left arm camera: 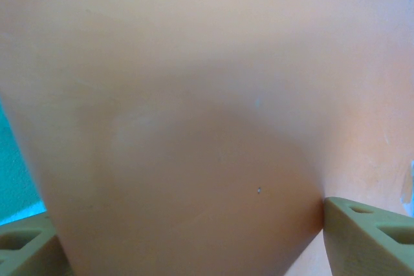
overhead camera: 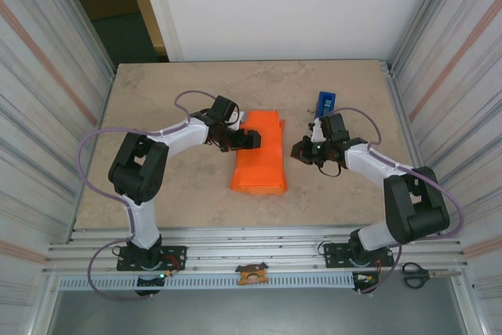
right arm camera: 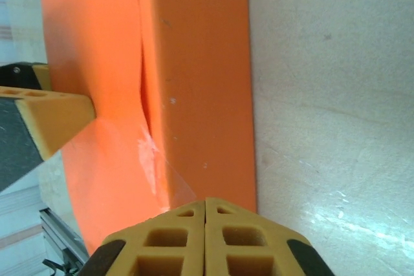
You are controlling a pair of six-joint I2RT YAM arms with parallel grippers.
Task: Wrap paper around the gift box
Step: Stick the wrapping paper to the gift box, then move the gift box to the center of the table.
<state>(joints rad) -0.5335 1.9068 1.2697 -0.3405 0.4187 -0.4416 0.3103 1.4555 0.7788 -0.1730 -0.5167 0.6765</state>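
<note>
The desk [overhead camera: 172, 100] carries the paper [overhead camera: 260, 164] at its middle, folded into a long orange bundle running away from the arms. Its raised bulk suggests the gift box is inside, under the folds; none of the box's own surface is exposed.

The left end effector [overhead camera: 249, 139] lies against the bundle's far left side. Its jaws are spread wide and the sheet is pressed close in front of them, so it looks like a hold-down rather than a pinch. The right end effector [overhead camera: 300, 151] sits just beside the bundle's right edge with its jaws closed together. The blue tape dispenser [overhead camera: 324, 103] stands near it, further back.

A thin clear strip [right arm camera: 169, 171], probably tape, crosses the seam where one flap overlaps the other and runs toward the closed right fingertips. I cannot tell whether they pinch it.

The step appears to be fixing the overlap.
- The left arm should hold steady pressure so the flap does not spring up.
- The right arm should smooth the strip flat along the seam with light, even contact.
- The right arm should push across the overlap, not against the bundle's side, or the whole parcel may slide on the smooth desk.
</note>
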